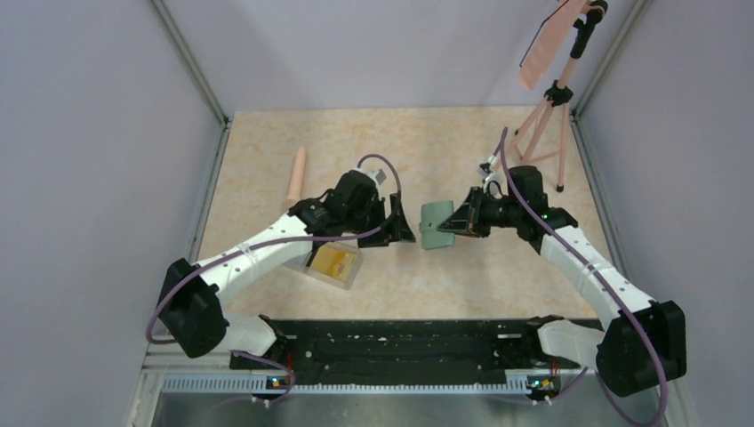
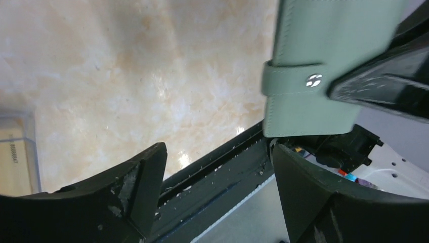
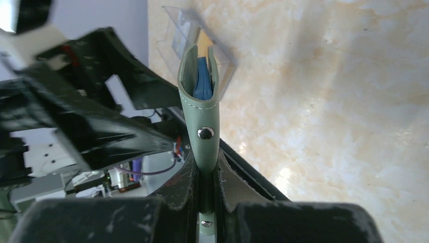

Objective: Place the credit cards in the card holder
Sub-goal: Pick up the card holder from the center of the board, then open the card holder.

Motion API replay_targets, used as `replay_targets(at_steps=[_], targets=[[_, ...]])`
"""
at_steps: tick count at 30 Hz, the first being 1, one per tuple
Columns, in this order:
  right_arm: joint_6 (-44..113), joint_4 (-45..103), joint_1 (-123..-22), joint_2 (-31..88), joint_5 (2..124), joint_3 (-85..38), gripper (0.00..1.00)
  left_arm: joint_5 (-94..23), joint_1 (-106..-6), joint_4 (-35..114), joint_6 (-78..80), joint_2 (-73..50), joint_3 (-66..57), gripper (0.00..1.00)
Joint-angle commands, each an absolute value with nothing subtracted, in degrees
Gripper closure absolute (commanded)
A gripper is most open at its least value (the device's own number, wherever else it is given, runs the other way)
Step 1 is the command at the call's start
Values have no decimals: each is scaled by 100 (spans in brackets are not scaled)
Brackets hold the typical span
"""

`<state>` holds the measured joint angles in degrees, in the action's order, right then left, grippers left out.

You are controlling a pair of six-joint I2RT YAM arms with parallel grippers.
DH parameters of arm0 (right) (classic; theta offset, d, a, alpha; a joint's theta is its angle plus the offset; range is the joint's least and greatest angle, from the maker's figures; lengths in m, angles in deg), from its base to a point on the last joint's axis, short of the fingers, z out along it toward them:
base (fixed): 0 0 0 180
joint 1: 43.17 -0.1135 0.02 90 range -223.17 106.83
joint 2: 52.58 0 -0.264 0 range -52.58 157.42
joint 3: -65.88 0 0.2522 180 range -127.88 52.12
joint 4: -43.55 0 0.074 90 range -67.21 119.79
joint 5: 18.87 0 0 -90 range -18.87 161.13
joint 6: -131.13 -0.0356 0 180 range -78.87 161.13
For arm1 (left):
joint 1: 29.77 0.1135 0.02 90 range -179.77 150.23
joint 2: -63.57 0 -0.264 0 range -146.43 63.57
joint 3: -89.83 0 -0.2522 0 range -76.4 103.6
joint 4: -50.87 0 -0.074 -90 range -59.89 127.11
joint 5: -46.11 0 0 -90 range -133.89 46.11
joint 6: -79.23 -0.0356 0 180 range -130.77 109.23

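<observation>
The card holder [image 1: 434,225], a muted-green wallet with a snap tab, is held off the table edge-on in my right gripper [image 1: 458,221], which is shut on it. In the right wrist view the card holder [image 3: 201,116] stands between the fingers, gaping slightly at the top, with blue pages inside. My left gripper [image 1: 402,228] is open and empty, just left of the wallet. In the left wrist view the wallet [image 2: 324,50] sits above the right fingertip [image 2: 308,187]. Yellow-orange credit cards [image 1: 336,261] lie in a clear box [image 1: 348,274] under the left arm.
A pink rod [image 1: 296,173] lies at the back left of the table. A pink tripod [image 1: 544,124] with a pink panel stands at the back right. A black rail [image 1: 400,342] runs along the near edge. The clear box also shows in the left wrist view [image 2: 20,152].
</observation>
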<state>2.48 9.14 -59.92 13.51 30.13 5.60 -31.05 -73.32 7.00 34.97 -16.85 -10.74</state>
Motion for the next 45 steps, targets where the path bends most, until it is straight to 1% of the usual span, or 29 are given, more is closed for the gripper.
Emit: replay_targets(at_steps=[1, 9, 15, 17, 19, 21, 24, 26, 29, 32, 34, 36, 40, 43, 45], targets=[[-269, 1366, -6017, 885, 2425, 430, 100, -2654, -7345, 2055, 4096, -1099, -1917, 17], [-739, 1726, -6022, 545, 1776, 566, 100, -1585, -7348, 4770, 4895, -636, -3032, 17], [-1081, 2104, -6017, 363, 1661, 730, 100, -1390, -7347, 5794, 5307, -374, -3513, 17], [-1136, 2149, -6022, 301, 1690, 749, 100, -1414, -7351, 5973, 5374, -305, -3599, 18], [-1142, 2060, -6022, 245, 1813, 732, 100, -1644, -7347, 5737, 5387, -161, -3654, 20], [-1112, 1925, -6017, 169, 1994, 700, 100, -2164, -7352, 4862, 5242, 26, -3561, 21], [-991, 1669, -6021, 130, 2271, 644, 100, -3108, -7346, 3095, 5101, 248, -3212, 20], [-975, 1633, -6017, 129, 2337, 686, 100, -3385, -7345, 2726, 5080, 392, -3145, 17], [-975, 1694, -6022, 92, 2340, 782, 100, -3445, -7345, 3219, 5319, 833, -3447, 13], [-1050, 1822, -6022, 82, 2270, 868, 100, -3286, -7345, 4527, 5590, 1180, -4048, 7], [-1196, 2024, -6014, 59, 2186, 939, 100, -3076, -7351, 5465, 5702, 1216, -4297, 5], [-1304, 2190, -6019, 57, 2094, 990, 100, -2774, -7346, 5834, 5696, 1065, -4300, 5], [-1555, 2671, -6021, 82, 1850, 1110, 100, -2098, -7353, 5951, 5680, 402, -3918, 5], [-1789, 2932, -6022, 110, 1672, 1175, 100, -1816, -7378, 6403, 5926, -148, -3777, 8], [-1837, 3065, -6022, 133, 1620, 1186, 100, -1692, -7401, 6788, 6048, -442, -3715, 12]])
